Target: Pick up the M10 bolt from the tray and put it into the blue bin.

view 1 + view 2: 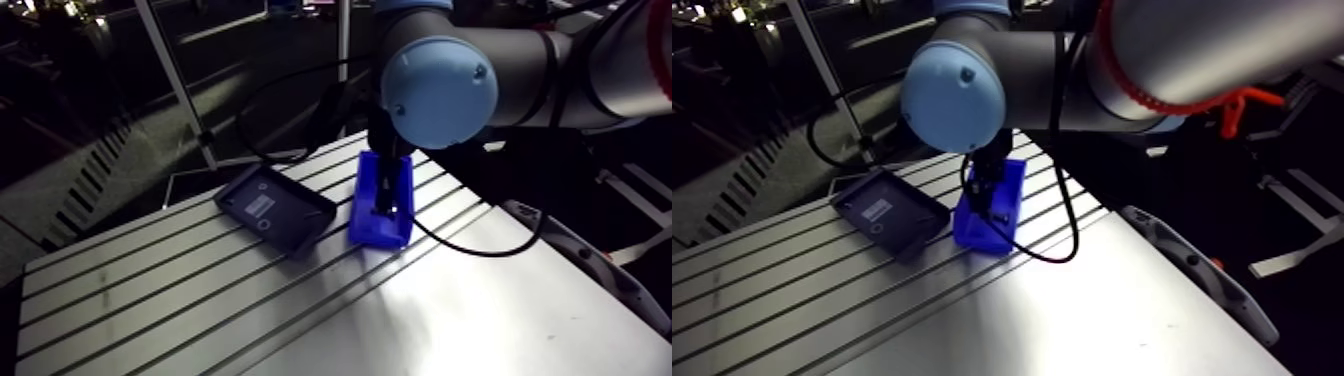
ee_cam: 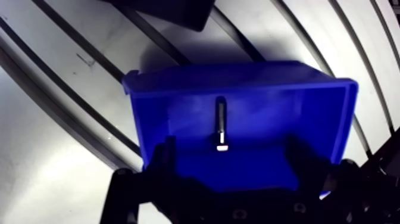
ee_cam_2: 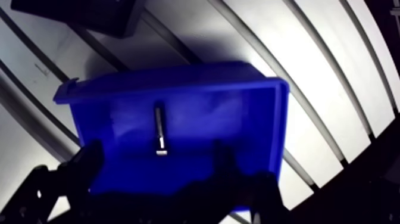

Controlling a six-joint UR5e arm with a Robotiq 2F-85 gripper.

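The blue bin [image 1: 381, 231] stands on the slotted table just right of the dark tray [image 1: 300, 228]. In the wrist view a small metal bolt [image 2: 221, 125] lies on the floor of the blue bin [image 2: 321, 113], its bright head toward the gripper. My gripper [image 2: 232, 173] hangs over the bin's near end, and its two dark fingers [image 2: 163, 159] stand wide apart with nothing between them. The bolt lies free, just ahead of the fingertips. In the arm view the gripper [image 1: 384, 200] reaches down into the bin. A white label shows in the tray.
A corner of the dark tray [image 2: 172, 12] shows beyond the bin's far wall. The slotted aluminium table [image 1: 200, 310] stretches toward the near side. The table's right edge [image 1: 560, 255] runs close beside the bin. A black cable [image 1: 480, 250] loops over the table right of the bin.
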